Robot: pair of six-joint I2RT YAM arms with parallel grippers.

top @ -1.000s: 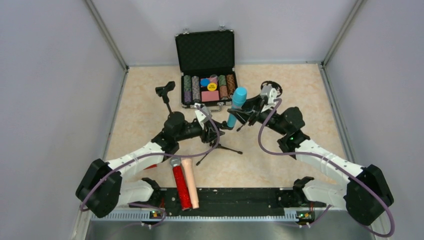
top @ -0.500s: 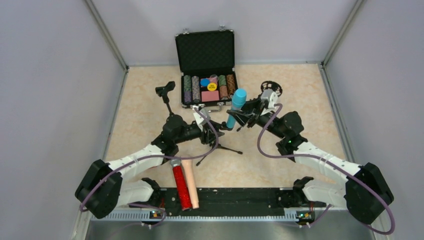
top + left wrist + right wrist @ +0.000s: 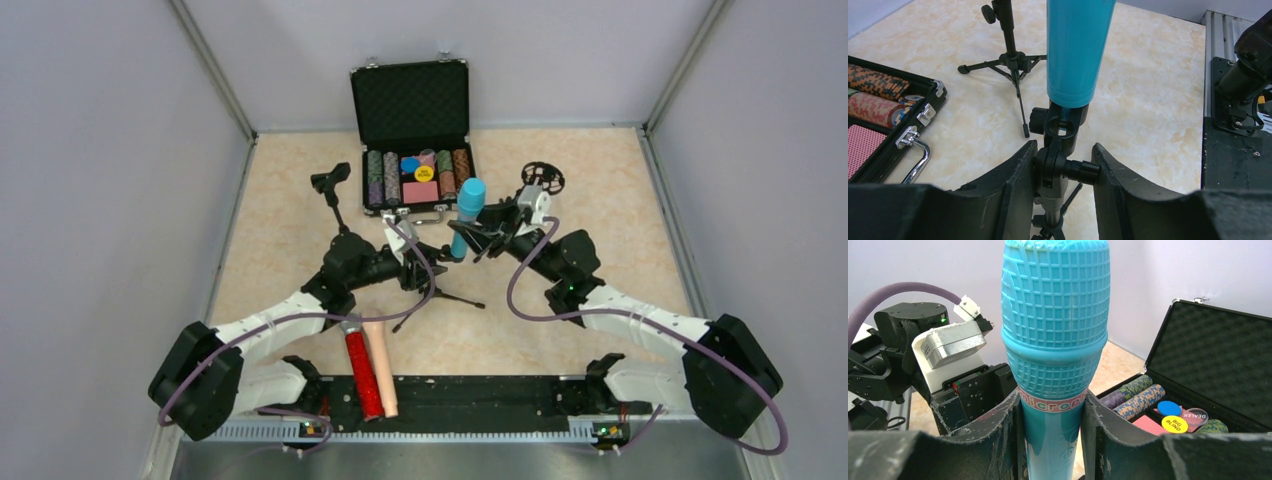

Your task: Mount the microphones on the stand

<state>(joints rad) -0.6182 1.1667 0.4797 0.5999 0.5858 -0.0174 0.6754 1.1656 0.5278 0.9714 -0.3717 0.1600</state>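
Blue microphone (image 3: 1055,340): upright near the centre of the table (image 3: 620,200), head up, gripped at the handle by the right end effector (image 3: 1053,410). Its tail meets the clip of the stand (image 3: 1064,125) (seated or not, cannot tell; its head is cut off in the left wrist view).
Left end effector (image 3: 1060,167): clenched on the stand's swivel joint, just under the clip.
Red microphone (image 3: 360,375), beige microphone (image 3: 381,365): lying side by side, 6 o'clock.
Second stand (image 3: 331,190): 10 o'clock.
Chip case (image 3: 415,140): open, 12 o'clock.
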